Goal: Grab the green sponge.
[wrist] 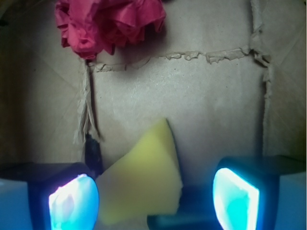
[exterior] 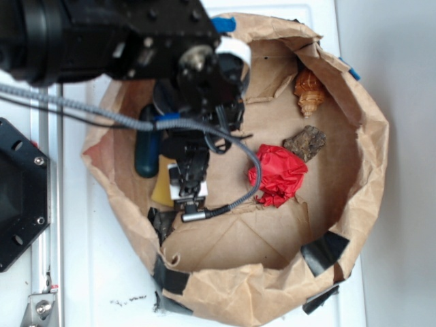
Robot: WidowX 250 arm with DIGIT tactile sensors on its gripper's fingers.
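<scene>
The green sponge [exterior: 146,154] is a dark oblong lying at the left of the paper-lined basin, its upper end hidden under the arm. In the wrist view only a dark strip of the green sponge [wrist: 187,223] shows at the bottom edge, nearer the right finger. My gripper [exterior: 180,181] hangs just right of it, over a yellow wedge sponge [exterior: 162,192]. Seen from the wrist, my gripper [wrist: 153,201] is open, its fingers [wrist: 72,203] spread wide. The yellow wedge [wrist: 144,184] lies on the floor below, between them, and nothing is held.
A crumpled red paper ball [exterior: 278,175] [wrist: 105,21] lies mid-basin. A brown rough chunk [exterior: 305,143] and an orange shell-like piece [exterior: 309,91] sit at the back right. The raised brown paper wall [exterior: 238,286] rings everything, patched with black tape [exterior: 324,252].
</scene>
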